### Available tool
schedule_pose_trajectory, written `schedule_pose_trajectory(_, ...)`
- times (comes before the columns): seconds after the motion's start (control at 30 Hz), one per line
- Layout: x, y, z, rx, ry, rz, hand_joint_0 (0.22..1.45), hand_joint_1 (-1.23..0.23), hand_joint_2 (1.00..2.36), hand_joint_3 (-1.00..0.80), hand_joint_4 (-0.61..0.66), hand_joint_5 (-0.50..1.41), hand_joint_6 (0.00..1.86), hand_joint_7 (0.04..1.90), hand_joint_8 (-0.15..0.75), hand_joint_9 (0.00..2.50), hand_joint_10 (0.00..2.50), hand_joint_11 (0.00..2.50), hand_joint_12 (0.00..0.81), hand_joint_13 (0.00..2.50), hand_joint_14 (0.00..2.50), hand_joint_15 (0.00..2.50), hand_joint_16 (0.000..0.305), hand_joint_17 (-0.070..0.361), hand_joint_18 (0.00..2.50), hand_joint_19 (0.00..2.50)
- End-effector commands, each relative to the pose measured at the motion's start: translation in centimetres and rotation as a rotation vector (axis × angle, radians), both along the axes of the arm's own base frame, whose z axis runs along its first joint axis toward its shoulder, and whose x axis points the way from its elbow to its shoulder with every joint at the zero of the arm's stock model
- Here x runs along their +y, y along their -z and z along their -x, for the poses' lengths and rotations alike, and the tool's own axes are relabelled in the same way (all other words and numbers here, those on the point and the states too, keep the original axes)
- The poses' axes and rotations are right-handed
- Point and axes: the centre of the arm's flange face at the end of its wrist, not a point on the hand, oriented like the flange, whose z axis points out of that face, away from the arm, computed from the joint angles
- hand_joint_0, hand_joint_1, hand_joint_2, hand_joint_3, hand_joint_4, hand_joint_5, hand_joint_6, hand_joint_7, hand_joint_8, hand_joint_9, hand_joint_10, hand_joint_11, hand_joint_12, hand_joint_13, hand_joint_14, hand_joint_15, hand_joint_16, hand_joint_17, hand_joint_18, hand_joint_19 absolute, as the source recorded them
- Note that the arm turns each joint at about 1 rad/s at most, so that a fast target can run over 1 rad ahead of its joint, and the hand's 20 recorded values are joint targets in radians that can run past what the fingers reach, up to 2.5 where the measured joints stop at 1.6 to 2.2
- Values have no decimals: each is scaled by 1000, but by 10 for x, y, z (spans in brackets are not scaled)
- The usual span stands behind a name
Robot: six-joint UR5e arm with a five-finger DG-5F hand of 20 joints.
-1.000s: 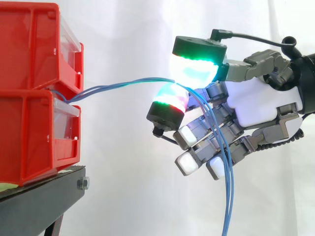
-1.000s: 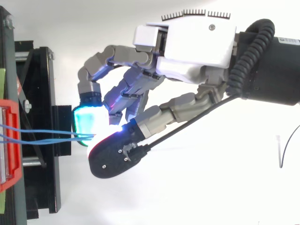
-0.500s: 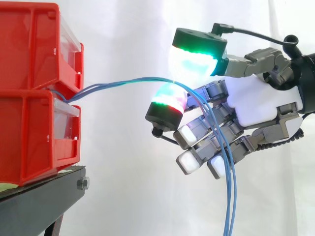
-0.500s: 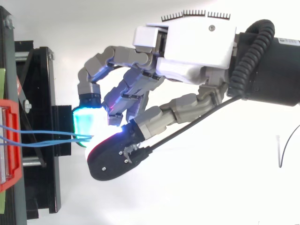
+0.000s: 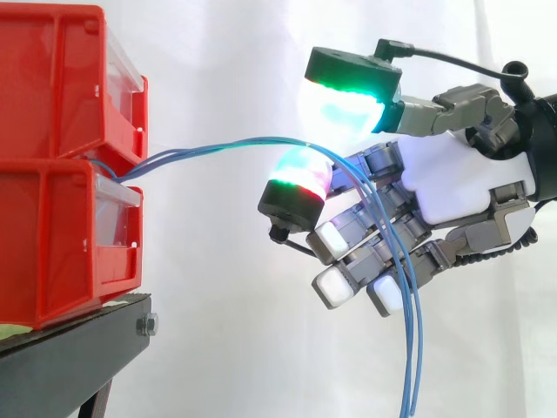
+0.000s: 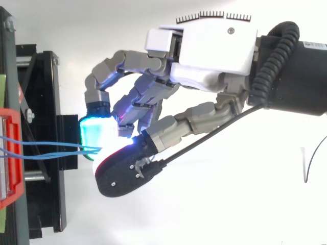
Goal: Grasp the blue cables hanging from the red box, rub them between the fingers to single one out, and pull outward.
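Note:
Thin blue cables point(image 5: 218, 145) come out between the two stacked red bins point(image 5: 52, 218) at the left and arc rightward to my hand point(image 5: 444, 183). They lie across the red-and-green glowing pad point(image 5: 300, 170), then drop in front of the curled fingers to the bottom edge. The green-cyan pad point(image 5: 344, 104) sits just above them, with a narrow gap showing in the side view. In the top view the cables point(image 6: 46, 148) run from the bin's edge point(image 6: 10, 153) into the spot where the cyan pad point(image 6: 97, 133) and the black-backed tip meet. The hand point(image 6: 214, 46) is curled around them.
The bins rest on a black stand point(image 5: 70, 357), seen from above as a dark frame point(image 6: 41, 102) at the left. A white curtain hangs behind. The arm enters from the right.
The green-cyan pad has lifted slightly off the lower pad, where a second ago the two were pressed together on the cables. The hanging strands have swung a little to the right.

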Motion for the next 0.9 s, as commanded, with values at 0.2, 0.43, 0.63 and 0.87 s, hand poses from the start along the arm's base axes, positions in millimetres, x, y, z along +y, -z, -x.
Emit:
schedule_pose_trajectory(0.2,0,0,0,0,0,0,530,-846,1000,-500,152,-170,872,1103,350,886,18,834,417,846,17,559,59,132,856,653)
schedule_pose_trajectory(0.43,0,-1,0,-1,0,0,626,-794,1007,-419,137,-147,876,1191,346,971,16,857,403,898,18,567,55,123,885,655)
schedule_pose_trajectory(0.63,1,-2,-1,-4,-2,-1,654,-840,1011,-361,94,-155,894,1170,341,951,18,850,401,893,18,564,55,123,886,637)
schedule_pose_trajectory(0.87,1,-3,-1,-6,-2,-1,712,-940,1000,-498,79,-181,903,1115,322,828,18,843,389,891,21,625,54,122,904,650)
